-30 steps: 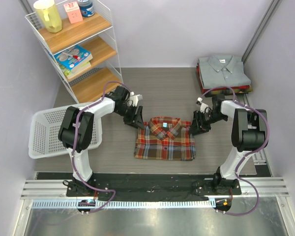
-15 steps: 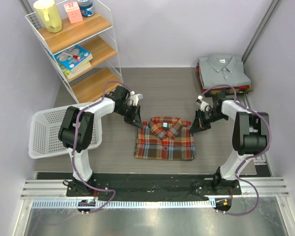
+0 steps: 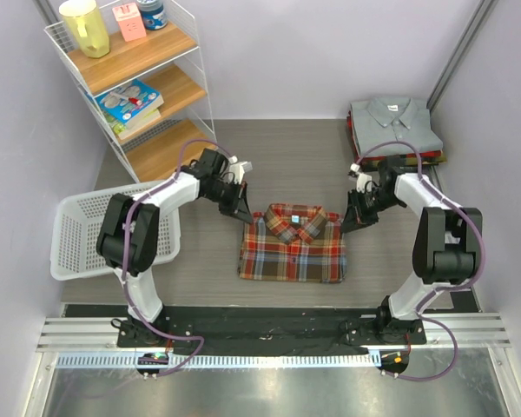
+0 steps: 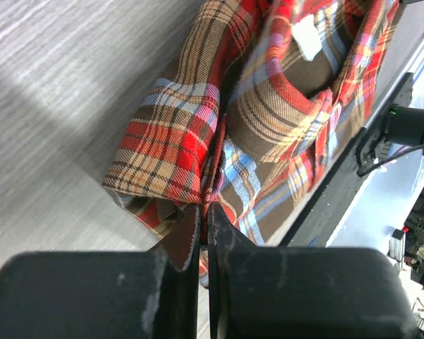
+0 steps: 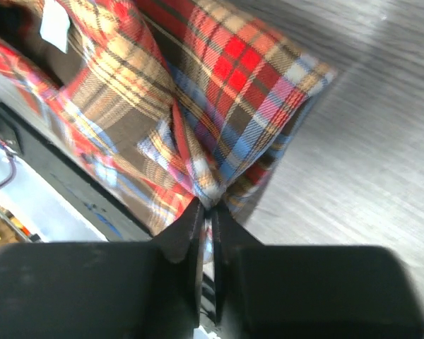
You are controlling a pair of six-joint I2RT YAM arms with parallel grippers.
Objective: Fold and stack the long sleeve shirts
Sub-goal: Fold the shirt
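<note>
A red, dark green-brown and cream plaid long sleeve shirt (image 3: 293, 247) lies folded on the table's middle, collar toward the back. My left gripper (image 3: 247, 215) is at its far left corner, and in the left wrist view the left gripper (image 4: 205, 213) is shut on a bunched fold of the plaid shirt (image 4: 198, 127). My right gripper (image 3: 346, 221) is at the far right corner. In the right wrist view the right gripper (image 5: 211, 210) pinches a gathered tuck of the plaid shirt (image 5: 219, 106). A stack of folded shirts (image 3: 394, 127), grey collared one on top, sits at the back right.
A white wire shelf (image 3: 187, 87) with wooden boards, books and containers stands at the back left. A white plastic basket (image 3: 80, 233) lies at the left, beside my left arm. A black mat (image 3: 269, 328) runs along the near edge.
Both grippers have closed on the plaid shirt's far corners. Both arms have risen slightly, and the cloth at the corners is bunched up.
</note>
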